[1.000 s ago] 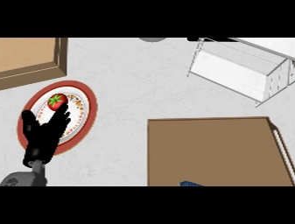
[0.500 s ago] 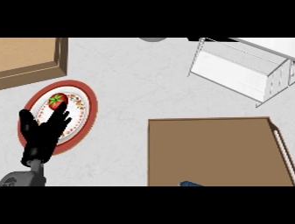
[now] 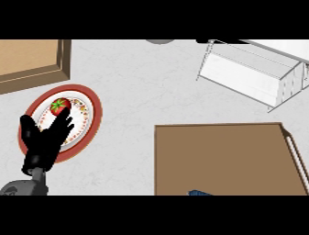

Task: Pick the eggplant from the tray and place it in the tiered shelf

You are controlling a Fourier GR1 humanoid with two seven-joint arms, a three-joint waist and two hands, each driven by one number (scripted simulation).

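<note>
Sitting on plate, red fruit

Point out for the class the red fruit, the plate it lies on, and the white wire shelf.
red fruit (image 3: 60, 107), head view, on its red body below the green top.
plate (image 3: 96, 117), head view, on the red rim at its right side.
white wire shelf (image 3: 250, 77), head view, on its white panel.

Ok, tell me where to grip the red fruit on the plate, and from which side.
Pinch the red fruit across its round body, coming down from the near side: it lies exposed on the plate, and the open left hand hovers there.
</note>
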